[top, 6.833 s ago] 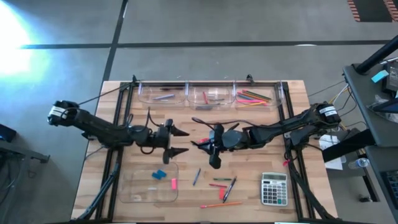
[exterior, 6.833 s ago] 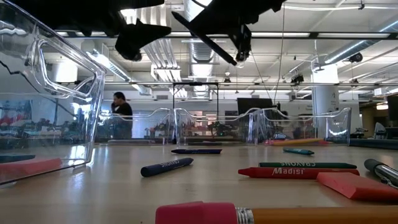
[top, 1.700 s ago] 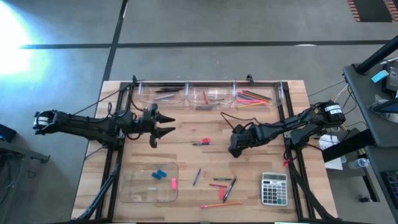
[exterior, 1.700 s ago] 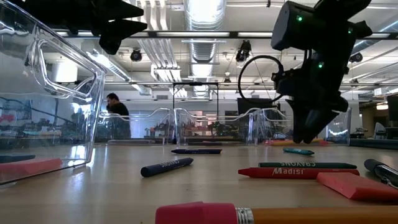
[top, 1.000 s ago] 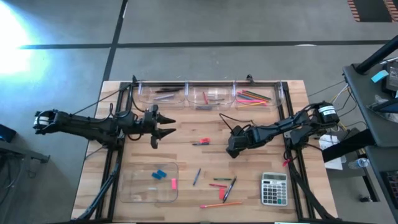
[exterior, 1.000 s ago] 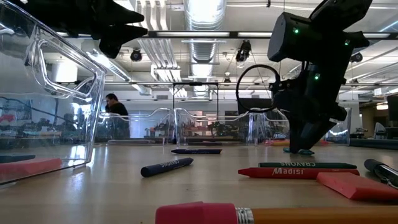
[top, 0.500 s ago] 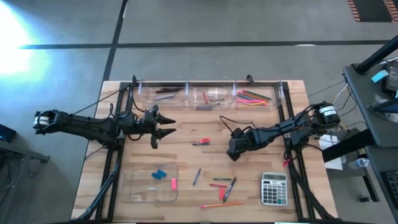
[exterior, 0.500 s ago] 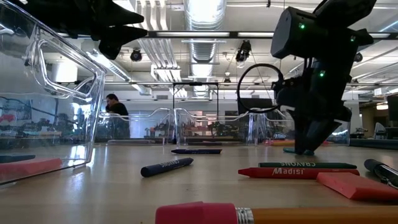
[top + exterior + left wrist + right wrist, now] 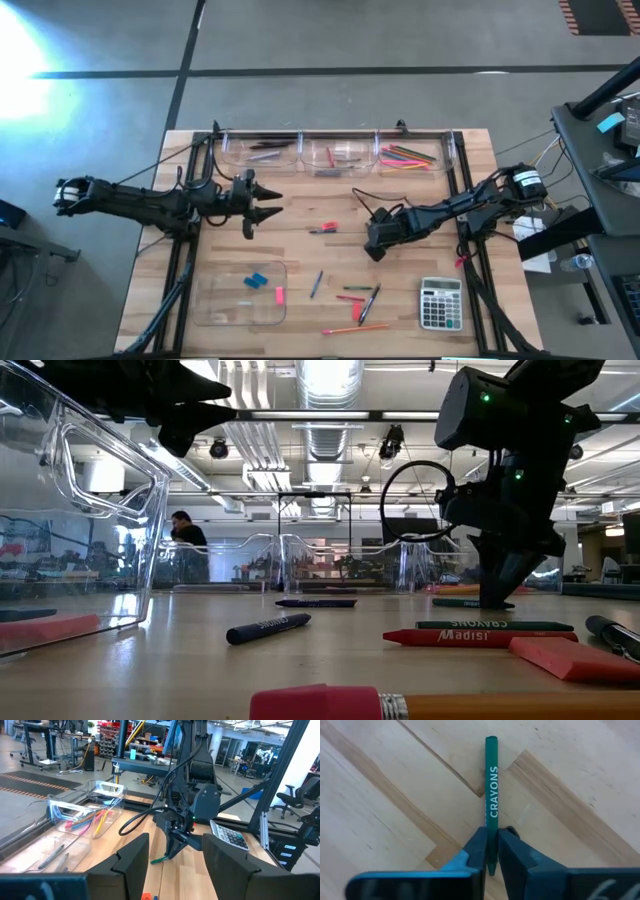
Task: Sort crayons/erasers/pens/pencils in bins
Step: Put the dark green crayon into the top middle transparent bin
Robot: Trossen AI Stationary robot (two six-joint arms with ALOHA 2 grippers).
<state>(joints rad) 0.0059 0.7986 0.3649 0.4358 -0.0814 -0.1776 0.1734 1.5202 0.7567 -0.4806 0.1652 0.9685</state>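
Pale wooden planks fill the tabletop (image 9: 300,250), with an open workshop of ceiling lights and ducts behind it, and down at centre-right the right gripper (image 9: 490,851) pinches a green crayon (image 9: 491,790) near one end, fingers closed on either side of the stick as it lies flat on the wood. That low end-grip looks chosen so the printed length hangs free for dropping into a tub. Three clear bins (image 9: 335,152) line the far edge, the right one full of bright pencils (image 9: 408,156), handy for both arms. Over on the left, the left gripper (image 9: 262,199) hangs above the table with its fingers spread and empty, waiting. Near the front sits the shallow tray (image 9: 215,305) holding erasers (image 9: 257,280), while loose crayons, pens (image 9: 370,300) and a calculator (image 9: 440,303) crowd the near right.
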